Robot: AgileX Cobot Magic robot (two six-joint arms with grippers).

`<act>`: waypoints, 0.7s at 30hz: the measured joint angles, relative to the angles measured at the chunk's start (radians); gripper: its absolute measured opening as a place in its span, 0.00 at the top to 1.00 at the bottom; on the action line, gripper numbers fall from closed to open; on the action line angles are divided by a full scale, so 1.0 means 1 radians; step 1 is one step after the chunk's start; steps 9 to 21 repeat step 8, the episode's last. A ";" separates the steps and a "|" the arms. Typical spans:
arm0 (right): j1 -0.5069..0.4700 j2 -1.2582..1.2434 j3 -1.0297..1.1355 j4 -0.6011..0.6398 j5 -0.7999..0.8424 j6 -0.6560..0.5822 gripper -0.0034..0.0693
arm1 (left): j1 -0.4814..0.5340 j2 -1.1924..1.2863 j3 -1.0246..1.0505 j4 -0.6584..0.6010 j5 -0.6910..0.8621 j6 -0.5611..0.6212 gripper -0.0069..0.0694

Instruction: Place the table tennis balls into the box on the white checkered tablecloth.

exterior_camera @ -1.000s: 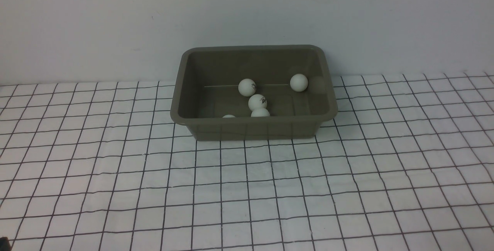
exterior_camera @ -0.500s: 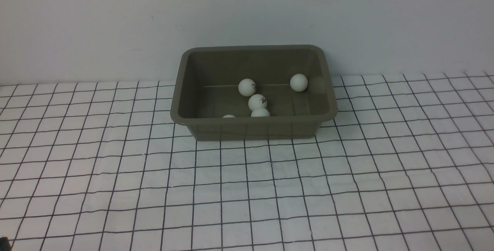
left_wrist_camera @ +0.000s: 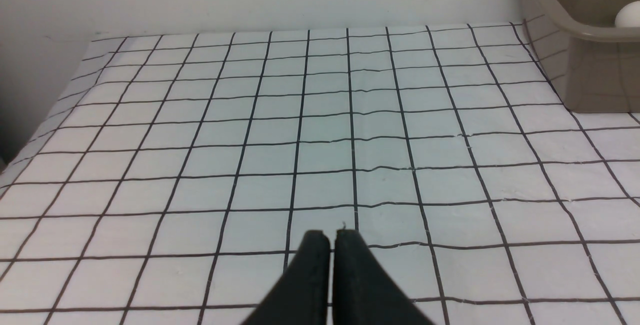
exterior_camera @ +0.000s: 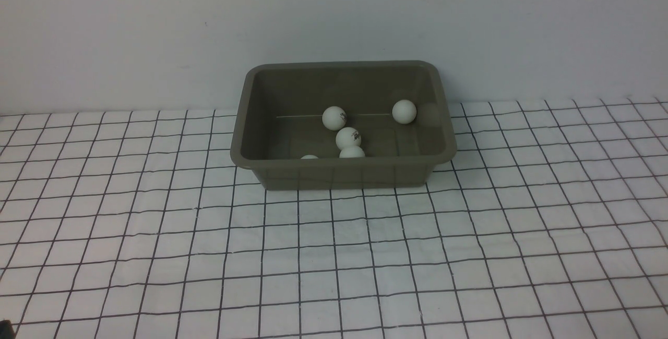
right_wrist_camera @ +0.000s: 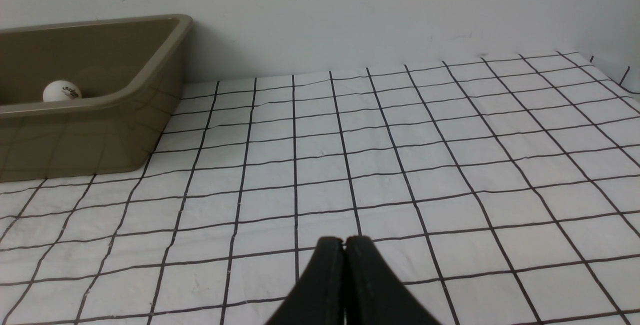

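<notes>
Box: the olive-grey box sits on the white checkered tablecloth, at its far side close to the wall.
Balls: five table tennis balls lie inside the box; three bunch near the middle, one rests to the right, and one peeks over the near rim.
Left fingers: the left gripper has its fingers pressed together, empty, above bare cloth.
Right fingers: the right gripper likewise, closed on nothing.
</notes>
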 joint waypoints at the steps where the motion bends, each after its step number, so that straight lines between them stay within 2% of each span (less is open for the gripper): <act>1: 0.000 0.000 0.000 0.000 0.000 0.000 0.98 | 0.000 0.000 0.000 0.000 0.000 0.000 0.91; 21: 0.000 0.000 0.000 0.000 0.000 0.000 0.98 | 0.000 0.000 0.000 0.000 0.000 0.005 0.91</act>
